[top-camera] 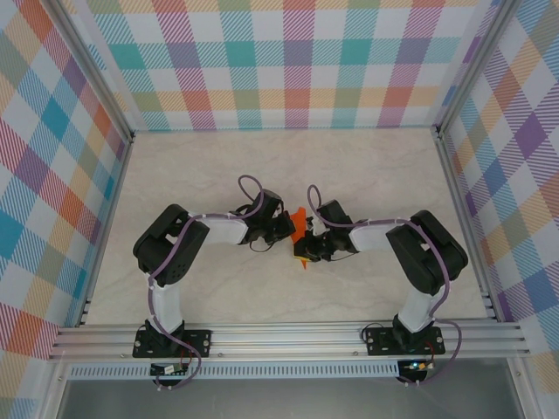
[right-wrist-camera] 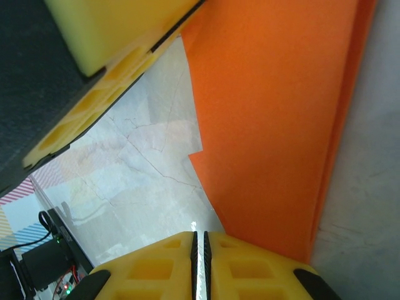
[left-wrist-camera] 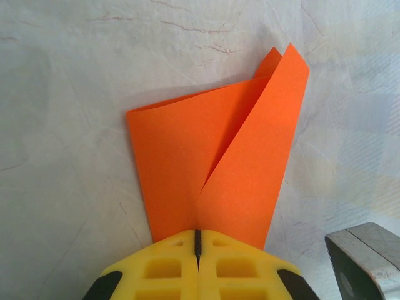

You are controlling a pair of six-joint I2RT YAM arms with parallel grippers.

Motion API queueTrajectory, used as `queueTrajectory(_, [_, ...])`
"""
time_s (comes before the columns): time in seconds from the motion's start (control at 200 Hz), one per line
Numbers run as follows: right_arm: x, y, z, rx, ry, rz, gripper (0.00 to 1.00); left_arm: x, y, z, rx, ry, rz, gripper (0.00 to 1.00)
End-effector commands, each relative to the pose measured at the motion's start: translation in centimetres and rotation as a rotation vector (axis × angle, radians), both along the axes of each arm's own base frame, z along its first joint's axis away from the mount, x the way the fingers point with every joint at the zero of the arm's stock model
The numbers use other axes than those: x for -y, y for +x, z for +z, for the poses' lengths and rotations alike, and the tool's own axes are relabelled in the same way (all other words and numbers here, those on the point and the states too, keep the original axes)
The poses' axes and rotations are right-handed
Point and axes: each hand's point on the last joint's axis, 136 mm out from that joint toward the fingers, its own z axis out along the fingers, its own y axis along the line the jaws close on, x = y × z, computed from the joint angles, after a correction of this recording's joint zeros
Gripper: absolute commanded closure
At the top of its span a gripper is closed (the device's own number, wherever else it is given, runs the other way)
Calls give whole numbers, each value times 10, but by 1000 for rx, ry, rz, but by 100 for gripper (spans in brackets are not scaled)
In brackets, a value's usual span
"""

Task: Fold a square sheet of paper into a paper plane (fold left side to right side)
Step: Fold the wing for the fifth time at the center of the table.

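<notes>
The square sheet of paper (left-wrist-camera: 219, 156) is bright orange and folded over on itself, its two flaps spreading upward from a pinch point. My left gripper (left-wrist-camera: 198, 232) is shut on its lower edge, right where the flaps meet. In the top external view the paper (top-camera: 300, 223) stands between the two gripper heads at the table's middle. My right gripper (right-wrist-camera: 200, 234) is slightly open, with a narrow gap and nothing between the pads. The layered paper (right-wrist-camera: 269, 112) runs past and under its right finger (right-wrist-camera: 262, 269). The left gripper's yellow finger (right-wrist-camera: 106, 37) shows at the upper left.
The pale marbled table (top-camera: 279, 166) lies all round. Aluminium frame rails (top-camera: 288, 336) and checked walls (top-camera: 288, 61) enclose it. A grey metal corner (left-wrist-camera: 365, 259) pokes in at the lower right of the left wrist view.
</notes>
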Motion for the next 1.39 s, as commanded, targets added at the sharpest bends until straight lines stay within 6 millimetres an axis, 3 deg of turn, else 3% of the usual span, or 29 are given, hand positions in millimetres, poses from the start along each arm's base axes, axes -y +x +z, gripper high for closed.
queueTrajectory(0.0, [11, -11, -29, -56, -110, -22, 86, -44, -28, -59, -130, 227, 45, 100])
queueTrajectory(0.09, [19, -17, -29, -44, -137, -18, 86, -45, -28, -59, -130, 233, 45, 100])
queueTrajectory(0.295, [6, -9, 33, 94, -2, 10, 85, -45, -28, -59, -130, 233, 44, 100])
queueTrajectory(0.415, [10, -13, 45, 114, -4, 7, 85, -44, -27, -58, -127, 231, 44, 100])
queueTrajectory(0.58, [8, -22, 33, 61, 33, -2, 85, -45, -27, -59, -126, 233, 45, 100])
queueTrajectory(0.925, [-9, -20, 21, 33, 54, 35, 85, -44, -27, -58, -125, 229, 44, 100])
queueTrajectory(1.39, [-2, -30, -8, -20, -30, 47, 85, -44, -26, -57, -122, 234, 43, 100])
